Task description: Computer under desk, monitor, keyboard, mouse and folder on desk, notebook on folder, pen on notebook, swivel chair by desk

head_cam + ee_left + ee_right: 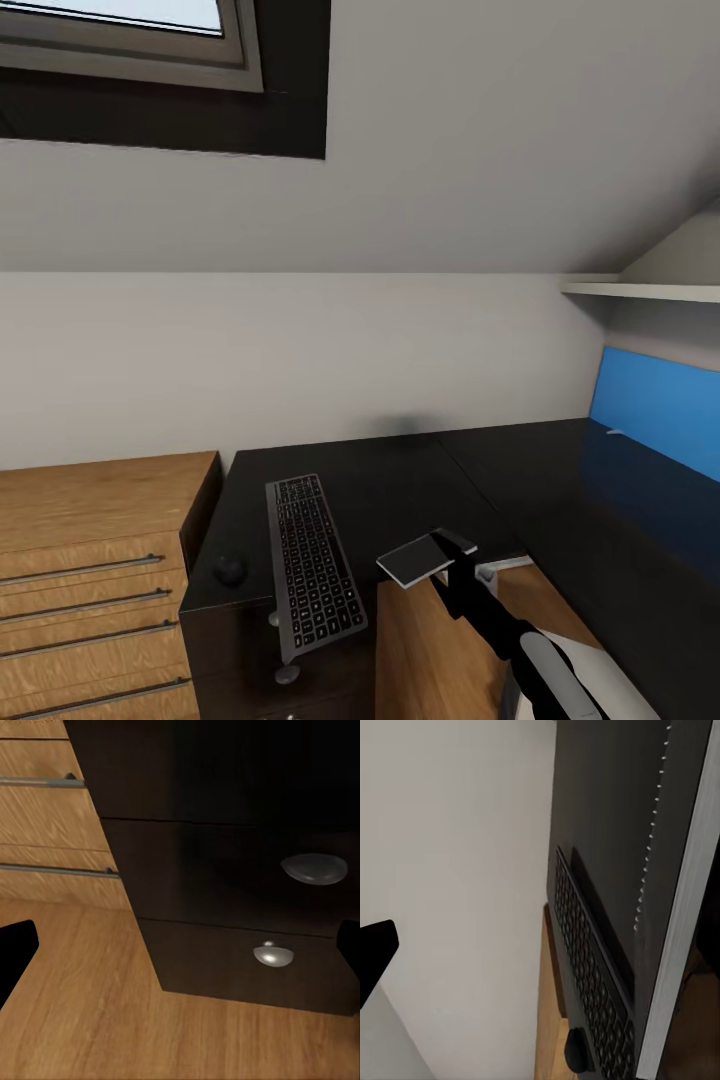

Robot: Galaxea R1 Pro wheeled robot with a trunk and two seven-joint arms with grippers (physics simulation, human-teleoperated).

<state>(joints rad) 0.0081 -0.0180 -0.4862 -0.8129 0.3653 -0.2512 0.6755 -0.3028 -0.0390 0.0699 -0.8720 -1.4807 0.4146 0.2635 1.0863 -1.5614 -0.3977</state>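
Black keyboard keys show no legible lettering.

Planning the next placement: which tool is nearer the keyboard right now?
Right. The right tool, open around the notebook's edge, sits at the desk edge just right of the keyboard; the left tool is low, facing the drawers near the floor.
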